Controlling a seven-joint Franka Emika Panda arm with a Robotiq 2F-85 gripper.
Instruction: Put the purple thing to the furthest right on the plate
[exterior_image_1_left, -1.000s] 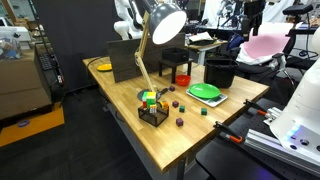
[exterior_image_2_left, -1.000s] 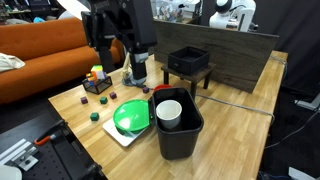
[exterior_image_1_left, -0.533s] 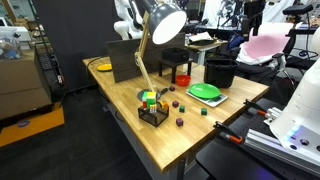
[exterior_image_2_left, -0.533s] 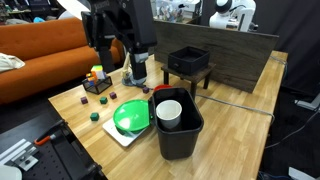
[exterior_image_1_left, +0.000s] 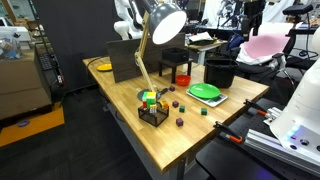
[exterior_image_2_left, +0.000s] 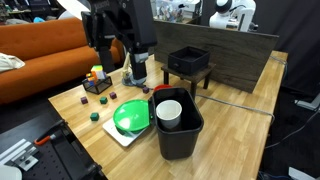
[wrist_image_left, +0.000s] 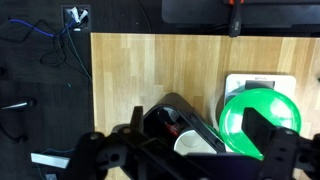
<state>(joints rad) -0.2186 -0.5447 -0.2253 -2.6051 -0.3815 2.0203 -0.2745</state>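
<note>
Unchanged since a second ago, with no shift of arm, blocks or plate (exterior_image_1_left: 205, 91). Jaws spread wide, pinching nothing, parked high above the surface (wrist_image_left: 150, 70), probably for a full look down before committing. Framed between them in the wrist view: bucket (wrist_image_left: 172, 100) at 9 o'clock of the plate, just beside it, with a white cup (exterior_image_2_left: 169, 110) standing inside. Plate lying flat on a white kitchen scale (wrist_image_left: 260, 82), bare and ready to take a block. Loose on the wood at about 7 o'clock of the plate in an exterior view: one purple block (exterior_image_1_left: 179, 122), near but apart from a green block (exterior_image_1_left: 200, 112). More small dark blocks close by, too tiny for sure colour. Hard to settle from here which purple one counts as furthest right. Not yet begun, by the look of it: descent, pinch, carry to the plate.
</note>
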